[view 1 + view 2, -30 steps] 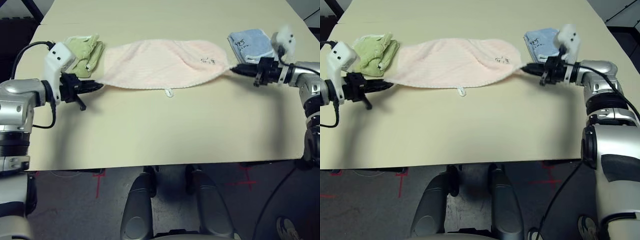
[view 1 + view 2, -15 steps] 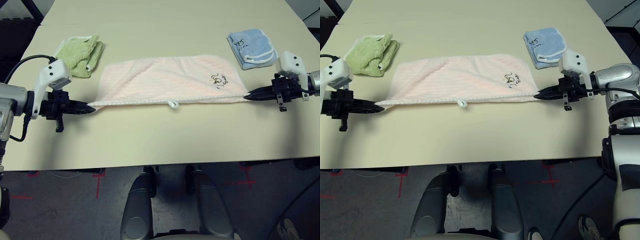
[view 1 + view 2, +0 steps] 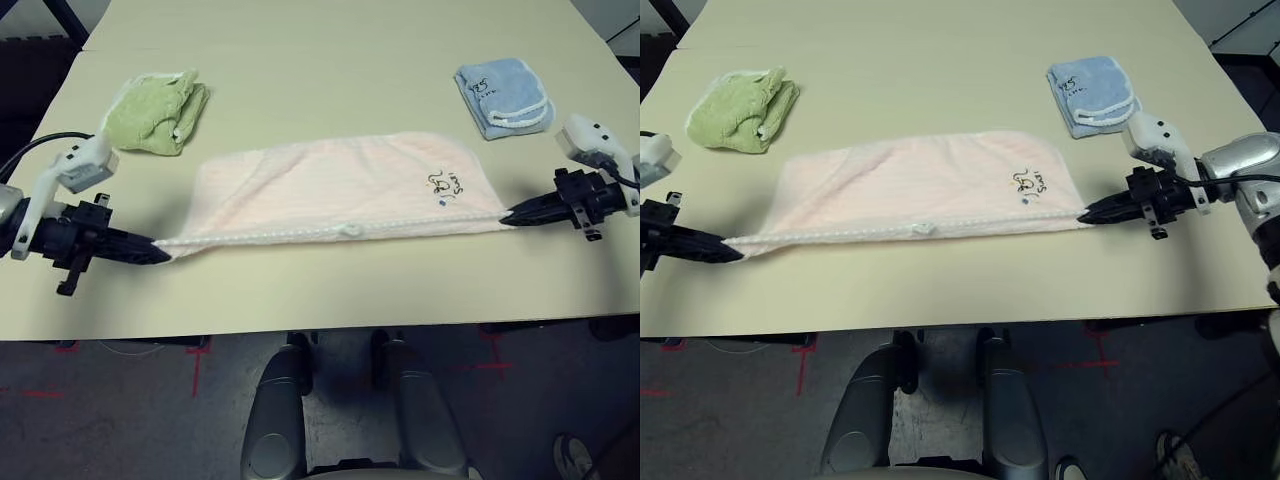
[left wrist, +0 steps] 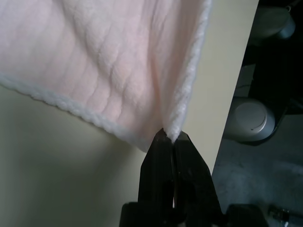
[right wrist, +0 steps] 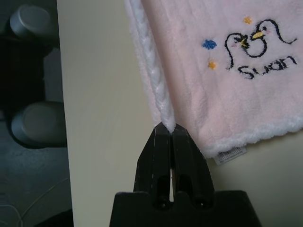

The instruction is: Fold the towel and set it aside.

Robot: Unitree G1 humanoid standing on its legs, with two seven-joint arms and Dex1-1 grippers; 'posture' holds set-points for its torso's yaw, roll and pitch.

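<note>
You have the pale pink terry towel with white scalloped edging [image 3: 340, 190] stretched out across the beige table [image 3: 330, 50], folded lengthwise, with its near doubled edge pulled into a taut line between your two grippers. Your left gripper [image 3: 160, 254] has its two black fingers pressed fully together on the towel's left near corner; in the left wrist view the white edging runs straight into the tips of the fingers [image 4: 165, 156], with the pink cloth fanning away from them. Your right gripper [image 3: 507, 216] is likewise pinched tight on the right near corner, and the right wrist view shows the braided white edge ending right at its fingertips [image 5: 170, 142].

Just beyond the right fingers, on the towel's top layer, sits the small dark embroidered swan mark [image 5: 253, 45], with a small white label [image 5: 229, 155] poking out from under the towel's short edge beside the fingers. A small white loop [image 3: 352, 230] lies on the taut edge about midway between your two grippers.

Farther from you than the left fingers lies a crumpled light green cloth [image 3: 157, 108], well apart from the towel. Beyond the right fingers lies a folded light blue cloth [image 3: 503, 95], also apart from it.
</note>
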